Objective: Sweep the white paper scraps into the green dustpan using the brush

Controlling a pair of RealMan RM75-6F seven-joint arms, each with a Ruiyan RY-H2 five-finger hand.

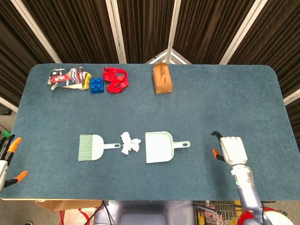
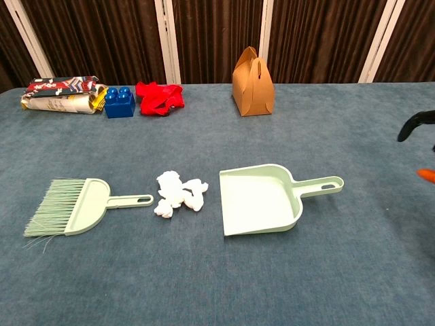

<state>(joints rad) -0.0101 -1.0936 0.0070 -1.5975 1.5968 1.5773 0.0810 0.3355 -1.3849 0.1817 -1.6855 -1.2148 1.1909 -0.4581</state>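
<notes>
Right hand (image 1: 232, 149) right of dustpan (image 1: 159, 147), apart from its handle.

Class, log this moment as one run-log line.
stage: reach | right hand: empty, right of dustpan handle | left hand: at table edge | brush: untouched | scraps: between brush and dustpan

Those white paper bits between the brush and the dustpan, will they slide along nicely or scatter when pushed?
The white paper scraps look crumpled and light, so they will probably tumble rather than slide. They form a loose cluster, so some may stray.
</notes>
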